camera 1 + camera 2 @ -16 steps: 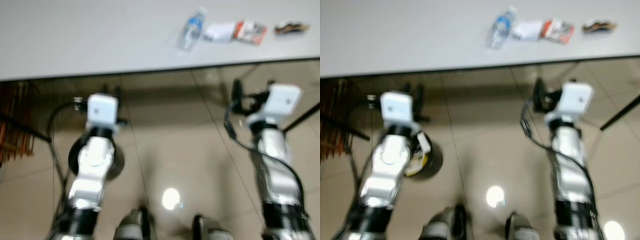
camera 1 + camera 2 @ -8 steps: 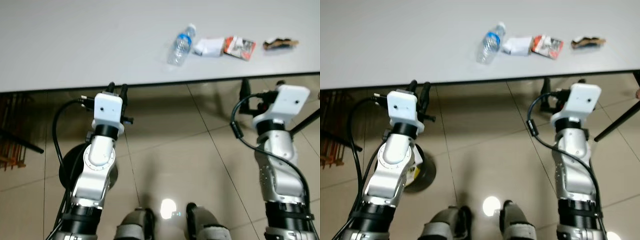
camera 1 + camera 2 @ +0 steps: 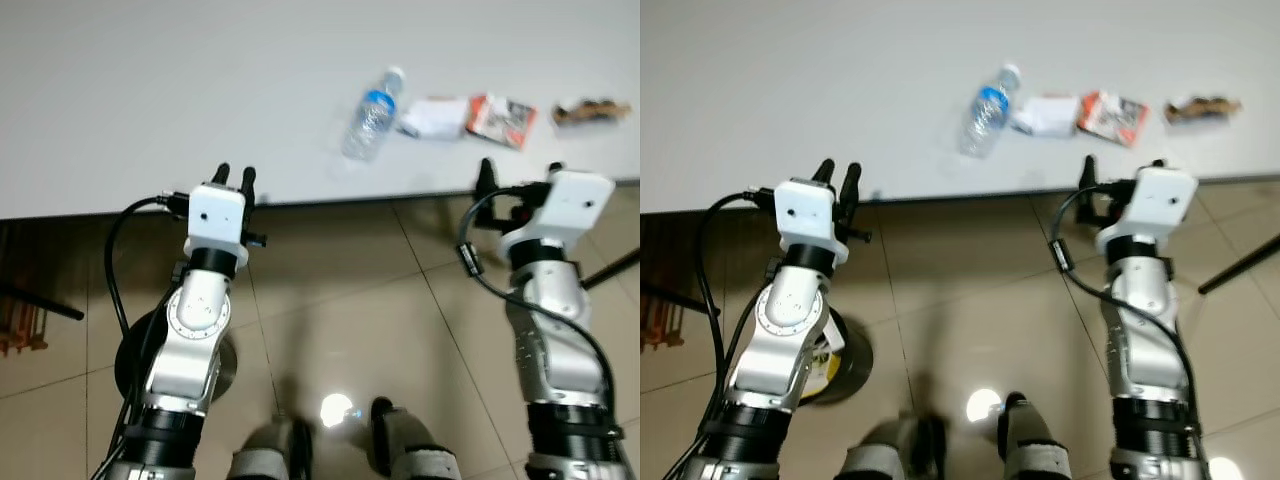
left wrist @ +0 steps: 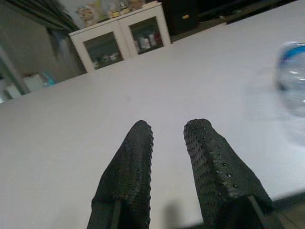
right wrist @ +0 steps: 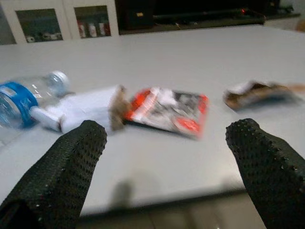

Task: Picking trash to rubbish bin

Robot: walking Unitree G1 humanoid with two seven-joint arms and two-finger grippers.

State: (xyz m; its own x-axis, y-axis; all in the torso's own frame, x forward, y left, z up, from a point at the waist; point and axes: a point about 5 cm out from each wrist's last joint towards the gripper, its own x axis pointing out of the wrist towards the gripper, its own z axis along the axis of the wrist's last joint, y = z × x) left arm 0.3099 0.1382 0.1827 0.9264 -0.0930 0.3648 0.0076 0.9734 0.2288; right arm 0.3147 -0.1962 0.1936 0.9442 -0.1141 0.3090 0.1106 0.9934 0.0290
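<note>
Right wrist view had the right gripper (image 5: 167,167) spread wide at the table (image 5: 157,57) edge; the left gripper (image 4: 169,157) was barely parted. Beyond lay a red wrapper (image 5: 167,110), probably light and crinkly, best pinched at an edge, and a clear plastic bottle (image 3: 371,114) left of it.

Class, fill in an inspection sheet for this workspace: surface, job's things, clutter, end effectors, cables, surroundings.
Surface: white table, mostly bare.
Job's things: bottle lying down, white wrapper, red packet, brown scrap in a row; bin on the floor under the left arm.
Clutter: nothing seen.
End effectors: left end effector at the table edge, narrowly open; right end effector wide open, facing the packet.
Cables: black cables on both wrists.
Surroundings: tiled floor, cabinet.
</note>
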